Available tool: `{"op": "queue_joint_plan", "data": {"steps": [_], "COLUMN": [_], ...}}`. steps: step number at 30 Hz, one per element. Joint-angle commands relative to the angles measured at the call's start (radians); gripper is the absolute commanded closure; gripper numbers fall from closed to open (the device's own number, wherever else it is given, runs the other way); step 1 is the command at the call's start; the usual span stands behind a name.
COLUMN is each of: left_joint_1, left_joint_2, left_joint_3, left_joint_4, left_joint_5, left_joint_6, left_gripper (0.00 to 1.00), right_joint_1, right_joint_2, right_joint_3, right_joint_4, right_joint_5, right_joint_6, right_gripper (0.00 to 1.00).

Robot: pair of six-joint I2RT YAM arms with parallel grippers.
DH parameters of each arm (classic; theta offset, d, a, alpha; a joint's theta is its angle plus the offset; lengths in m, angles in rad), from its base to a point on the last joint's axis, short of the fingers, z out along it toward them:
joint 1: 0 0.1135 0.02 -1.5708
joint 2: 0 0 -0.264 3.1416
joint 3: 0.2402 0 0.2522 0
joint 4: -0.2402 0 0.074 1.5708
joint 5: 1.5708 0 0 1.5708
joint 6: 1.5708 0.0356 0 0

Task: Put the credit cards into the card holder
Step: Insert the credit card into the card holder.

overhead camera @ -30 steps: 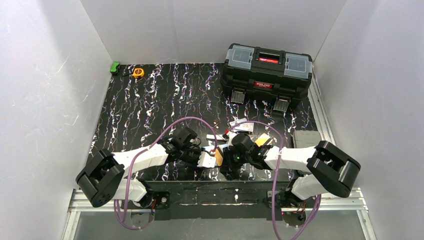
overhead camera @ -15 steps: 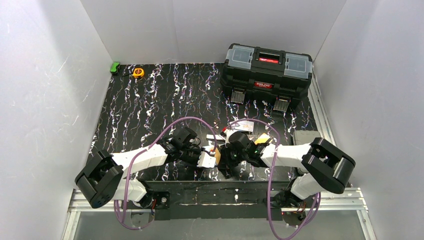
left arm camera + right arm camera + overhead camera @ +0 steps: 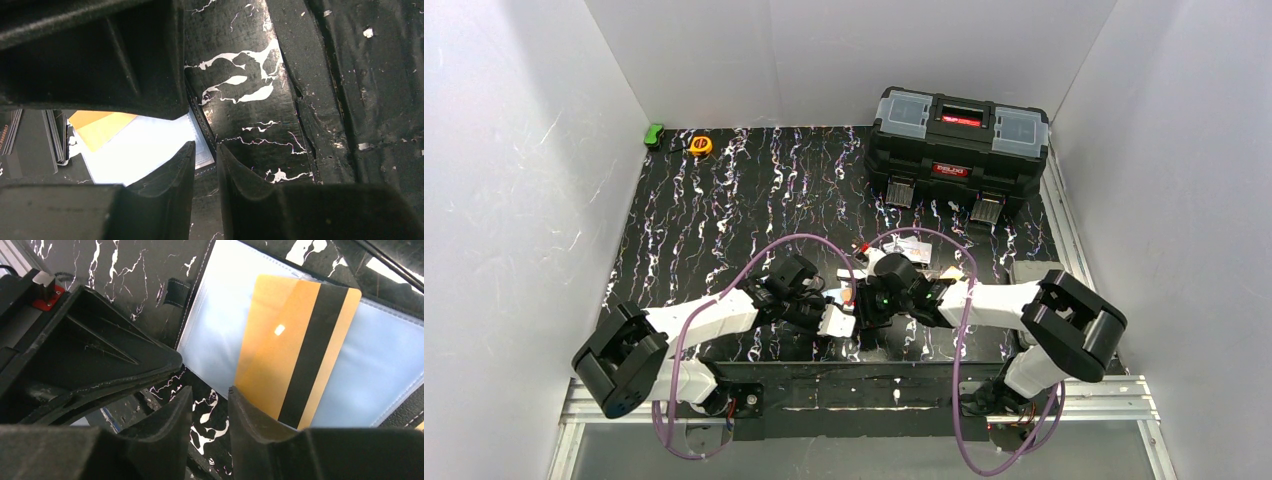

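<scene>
Right pincer (image 3: 208, 397) has just let its 2 fingers come apart a little, and only the black table with white streaks (image 3: 125, 270) shows between them. The thin orange plastic card with a black stripe (image 3: 280, 350) lies on the shiny blue sleeve of the small black folding card holder (image 3: 212, 325). Left pincer (image 3: 205, 150) pinches the holder's edge. I think this 1 card is let go, but I cannot tell if it is tucked in.

No text is legible; the red labels (image 3: 951, 169) on the black toolbox (image 3: 1014, 160) are too small to read.
</scene>
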Motion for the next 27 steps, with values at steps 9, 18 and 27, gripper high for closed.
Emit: {"op": "queue_joint_plan", "data": {"steps": [9, 18, 27], "left_joint_1": [-0.008, -0.008, -0.007], "left_joint_2": [-0.073, -0.052, -0.018], "left_joint_3": [-0.022, -0.006, -0.001], "left_joint_4": [-0.042, -0.024, -0.009], "left_joint_5": [0.031, 0.023, 0.021], "left_joint_6": [0.018, 0.008, 0.029], "left_gripper": [0.79, 0.79, 0.79], "right_joint_1": [-0.085, -0.168, -0.169], "right_joint_2": [-0.194, -0.087, -0.044], "right_joint_3": [-0.09, -0.028, -0.032], "right_joint_4": [-0.02, -0.068, -0.03], "right_joint_5": [-0.021, -0.029, -0.04], "right_joint_6": [0.029, 0.022, 0.066], "right_gripper": [0.47, 0.47, 0.5]}}
